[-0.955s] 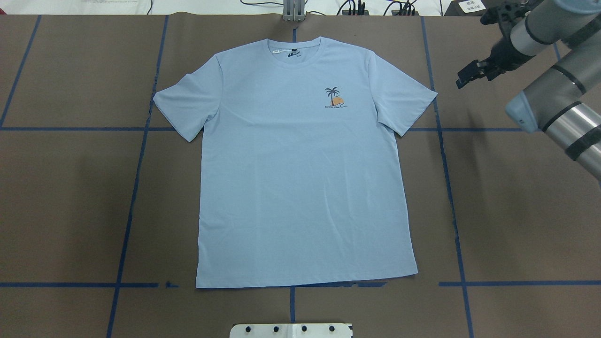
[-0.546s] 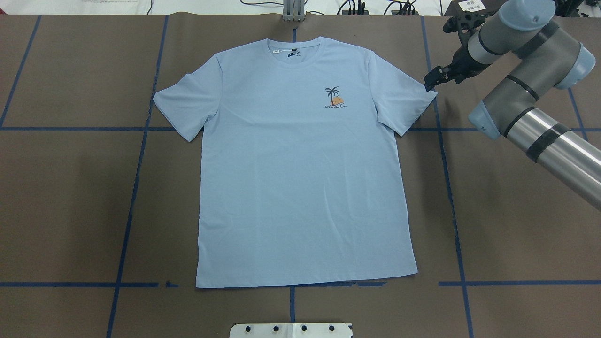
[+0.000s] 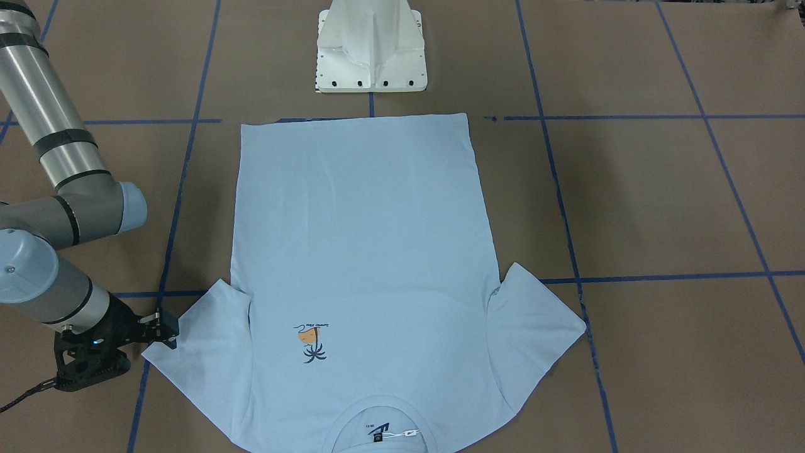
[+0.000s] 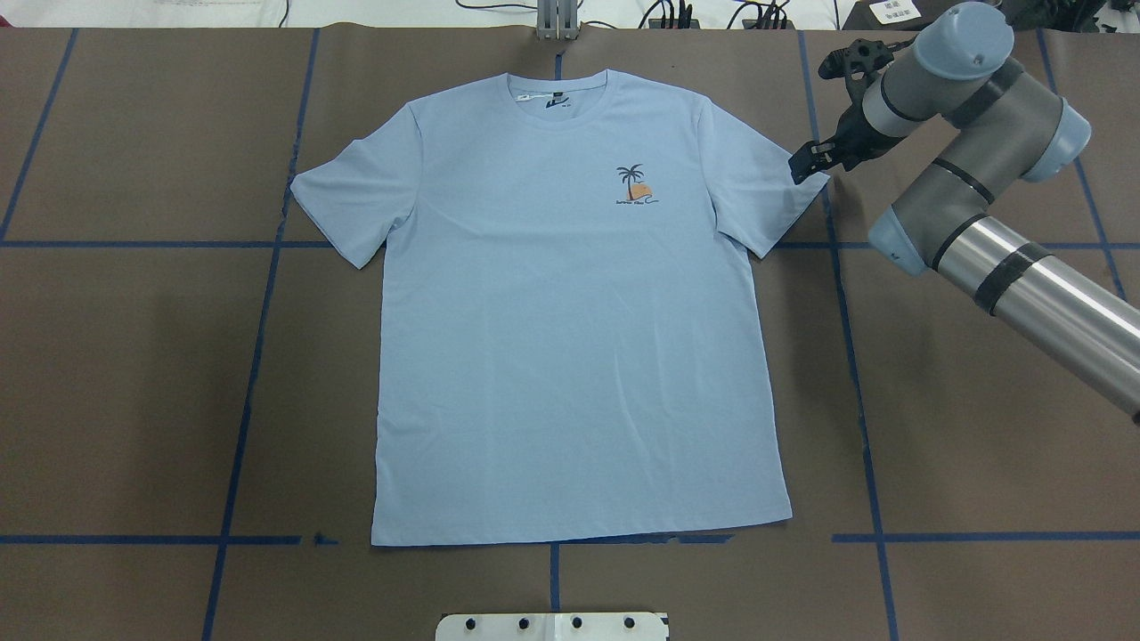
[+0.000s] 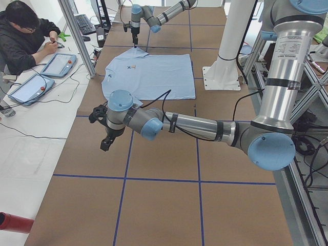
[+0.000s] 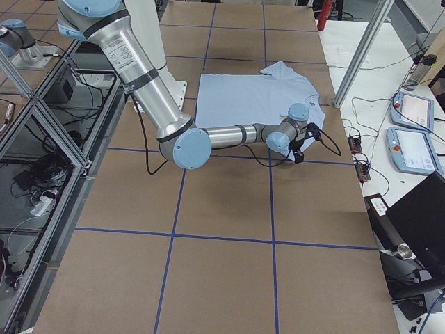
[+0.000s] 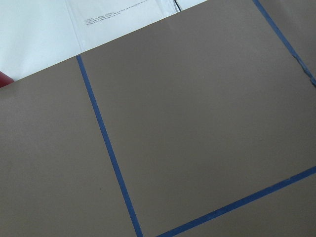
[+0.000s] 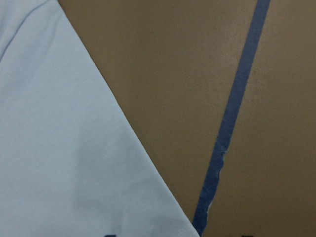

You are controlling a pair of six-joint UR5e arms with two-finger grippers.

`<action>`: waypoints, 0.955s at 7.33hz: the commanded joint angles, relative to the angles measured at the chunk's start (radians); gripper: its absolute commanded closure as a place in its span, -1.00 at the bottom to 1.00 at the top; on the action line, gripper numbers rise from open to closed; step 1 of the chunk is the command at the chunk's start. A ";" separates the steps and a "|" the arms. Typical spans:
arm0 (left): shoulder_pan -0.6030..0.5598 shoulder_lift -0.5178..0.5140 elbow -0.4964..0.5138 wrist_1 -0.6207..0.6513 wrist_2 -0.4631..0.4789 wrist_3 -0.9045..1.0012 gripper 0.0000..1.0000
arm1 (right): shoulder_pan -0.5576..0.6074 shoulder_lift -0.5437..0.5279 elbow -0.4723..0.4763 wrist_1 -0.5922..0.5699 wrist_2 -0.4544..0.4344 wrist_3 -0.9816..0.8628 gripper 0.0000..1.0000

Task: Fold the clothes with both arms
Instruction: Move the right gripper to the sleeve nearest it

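Right end effector [image 4: 804, 166] has neared T-shirt [image 4: 570, 312] on brown, blue-taped table [image 4: 980, 445].

- Open brown table [image 4: 134, 401] flanks the T-shirt [image 4: 570, 356] on its left and right.
- The right arm [image 4: 1024, 276] slants across the far right, right gripper [image 4: 806, 165] at the sleeve tip.

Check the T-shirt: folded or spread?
Spread. The T-shirt lies flat, print up, both sleeves out and hem straight, with no fold line in the overhead or front view. The right tool is beside one sleeve.
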 commanded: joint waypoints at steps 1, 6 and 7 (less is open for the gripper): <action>0.000 0.000 0.001 0.000 0.000 -0.001 -1.00 | -0.003 0.001 -0.016 0.001 -0.003 0.000 -0.54; 0.000 -0.003 0.000 0.000 0.000 -0.003 -1.00 | -0.003 0.001 -0.013 -0.001 -0.002 0.011 1.00; 0.000 -0.003 -0.001 0.000 0.000 -0.003 -1.00 | -0.003 0.005 -0.010 -0.001 0.001 0.017 1.00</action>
